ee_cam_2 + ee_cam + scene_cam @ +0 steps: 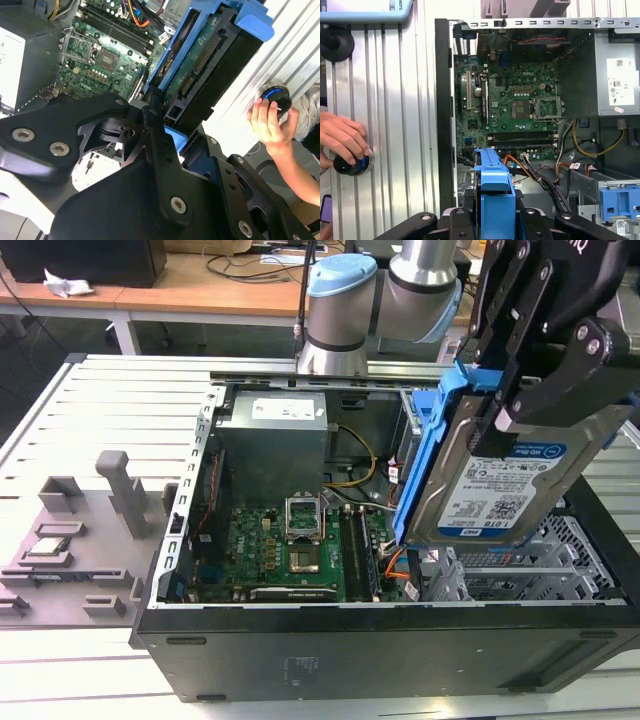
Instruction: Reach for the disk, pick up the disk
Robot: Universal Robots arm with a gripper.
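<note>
Gripper clamps the disk, tilted, clear above the open case — grip sits high on one end, so a slip could drop it onto the motherboard beyond.

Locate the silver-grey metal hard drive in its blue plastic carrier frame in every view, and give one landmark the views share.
Exterior view: the silver-grey metal hard drive in its blue plastic carrier frame hangs tilted in the black gripper, above the open computer case, toward the exterior view's right.
Second wrist view: the drive shows edge-on, clamped beyond the gripper.
First wrist view: its blue frame stands between the gripper's black links.
Shared landmark: the green motherboard.
</note>
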